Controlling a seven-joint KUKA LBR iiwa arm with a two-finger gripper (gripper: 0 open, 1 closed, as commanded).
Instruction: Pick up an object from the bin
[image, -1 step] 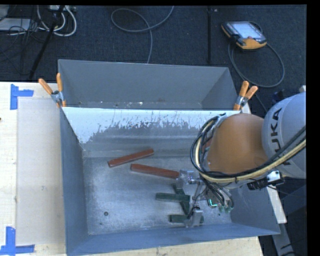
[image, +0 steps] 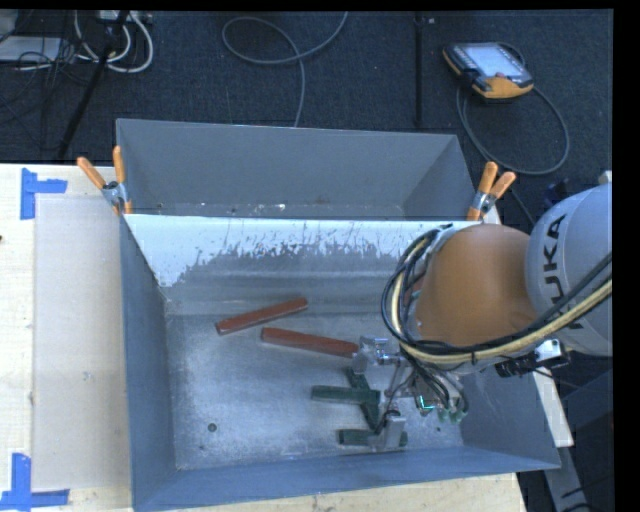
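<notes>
The claw (image: 388, 408) sits low among flat, dark green strips (image: 338, 394) on the bin's floor, near its front right corner. Whether it is clenched or released, I cannot tell. To the left lie two slim reddish-brown sticks (image: 262, 316) on the scuffed grey metal bin (image: 200, 400).

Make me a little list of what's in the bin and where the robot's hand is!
bin: grey metal bin, mostly bare floor
upper brown stick: flat, reddish-brown, near the middle, tilted
lower brown stick: same kind, just below and to the right of the first
dark green pieces: a few flat strips lying crossed at the lower right
gripper: low in the bin, right among the dark green pieces
orange cover: part of the arm, reaching in from the right
held: cannot tell
</notes>
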